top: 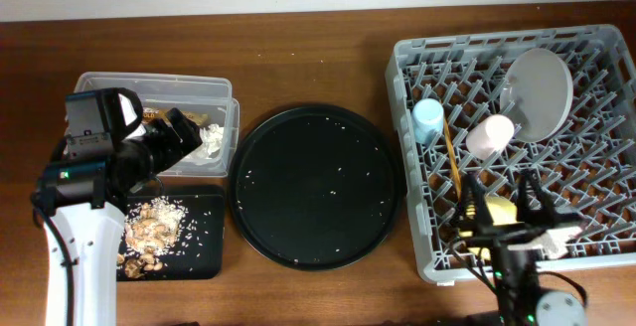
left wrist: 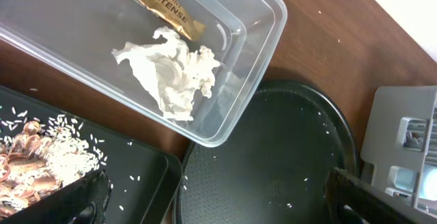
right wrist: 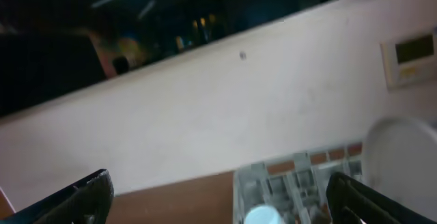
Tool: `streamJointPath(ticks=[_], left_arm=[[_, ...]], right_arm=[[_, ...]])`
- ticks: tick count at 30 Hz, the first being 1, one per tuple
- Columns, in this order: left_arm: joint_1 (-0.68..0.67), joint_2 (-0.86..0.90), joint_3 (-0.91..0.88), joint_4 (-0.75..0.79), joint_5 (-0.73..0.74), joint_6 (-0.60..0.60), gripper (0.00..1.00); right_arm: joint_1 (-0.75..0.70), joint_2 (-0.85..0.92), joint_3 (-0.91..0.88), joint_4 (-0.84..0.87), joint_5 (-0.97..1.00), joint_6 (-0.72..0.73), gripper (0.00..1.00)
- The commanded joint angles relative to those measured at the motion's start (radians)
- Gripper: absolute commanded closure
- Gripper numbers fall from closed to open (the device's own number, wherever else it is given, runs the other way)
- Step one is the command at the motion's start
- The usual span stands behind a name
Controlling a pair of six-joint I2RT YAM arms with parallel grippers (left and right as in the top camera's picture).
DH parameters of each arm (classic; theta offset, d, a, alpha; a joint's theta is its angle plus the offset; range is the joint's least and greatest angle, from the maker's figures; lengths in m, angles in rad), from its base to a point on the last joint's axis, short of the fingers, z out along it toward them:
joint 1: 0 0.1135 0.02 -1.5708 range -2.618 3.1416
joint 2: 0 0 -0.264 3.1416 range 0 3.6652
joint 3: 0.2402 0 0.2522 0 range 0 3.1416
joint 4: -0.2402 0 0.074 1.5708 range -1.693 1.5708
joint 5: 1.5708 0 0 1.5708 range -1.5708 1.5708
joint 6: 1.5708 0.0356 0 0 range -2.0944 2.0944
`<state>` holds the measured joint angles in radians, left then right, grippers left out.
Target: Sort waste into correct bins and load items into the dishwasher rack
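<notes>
The left end effector (top: 189,135) hangs over the near right part of the tub (top: 149,80), at the far left of the tabletop (top: 298,58). Its fingers (left wrist: 82,200) are spread wide with nothing between them. In the tub lie the tissue (left wrist: 171,70), crumpled near the right end wall, and the wrapper (left wrist: 160,2), just beyond it and touching its far edge. The black tray (top: 204,251) sits just near of the tub and holds the scraps (top: 151,229), heaped toward its left side with pale grains scattered around them. The round tray (top: 316,185) is in the middle of the tabletop, right of both bins, bare but for a few pale specks

The rack (top: 422,261) fills the right side. The plate (top: 538,92) stands tilted among the pegs in its far part. The blue cup (top: 428,119) is near the rack's left wall, and the pink cup (top: 490,135) is just right of it, near the plate's lower edge. The chopsticks (top: 452,157) lie between the two cups, running toward the near side. The bowl (top: 500,210) rests in the near part of the rack, partly hidden under the right end effector (top: 502,192), which hovers above it. Its fingers (right wrist: 82,197) are apart and empty in the wrist view, which points at the far wall; they do not touch the bowl
</notes>
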<state>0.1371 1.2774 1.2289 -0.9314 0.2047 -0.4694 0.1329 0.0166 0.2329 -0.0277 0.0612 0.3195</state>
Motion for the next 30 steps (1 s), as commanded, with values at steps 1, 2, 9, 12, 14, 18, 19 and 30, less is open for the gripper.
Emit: streamJointPath(ticks=[1, 2, 9, 12, 14, 18, 19, 30], left_arm=[[0.003, -0.003, 0.006, 0.002, -0.003, -0.008, 0.01], [0.003, -0.003, 0.006, 0.002, -0.004, -0.008, 0.01], [0.003, -0.003, 0.006, 0.002, -0.004, -0.008, 0.01], [0.003, -0.003, 0.006, 0.002, -0.003, -0.008, 0.01], [0.003, -0.003, 0.006, 0.002, -0.004, -0.008, 0.01], [0.003, -0.003, 0.006, 0.002, -0.004, -0.008, 0.01], [0.003, -0.003, 0.006, 0.002, -0.004, -0.008, 0.01], [0.003, -0.003, 0.006, 0.002, -0.004, -0.008, 0.0]], right_arm=[[0.002, -0.013, -0.124, 0.006, 0.003, 0.011, 0.02], [0.002, -0.013, -0.181, 0.006, 0.003, 0.011, 0.02], [-0.051, -0.013, -0.227, -0.05, -0.006, -0.06, 0.02], [-0.101, -0.013, -0.227, -0.051, -0.069, -0.204, 0.02], [-0.114, -0.013, -0.227, -0.05, -0.091, -0.403, 0.02], [-0.116, -0.013, -0.227, -0.05, -0.077, -0.465, 0.02], [-0.116, -0.013, -0.227, -0.05, -0.077, -0.465, 0.02], [-0.116, -0.011, -0.227, -0.05, -0.077, -0.465, 0.02]])
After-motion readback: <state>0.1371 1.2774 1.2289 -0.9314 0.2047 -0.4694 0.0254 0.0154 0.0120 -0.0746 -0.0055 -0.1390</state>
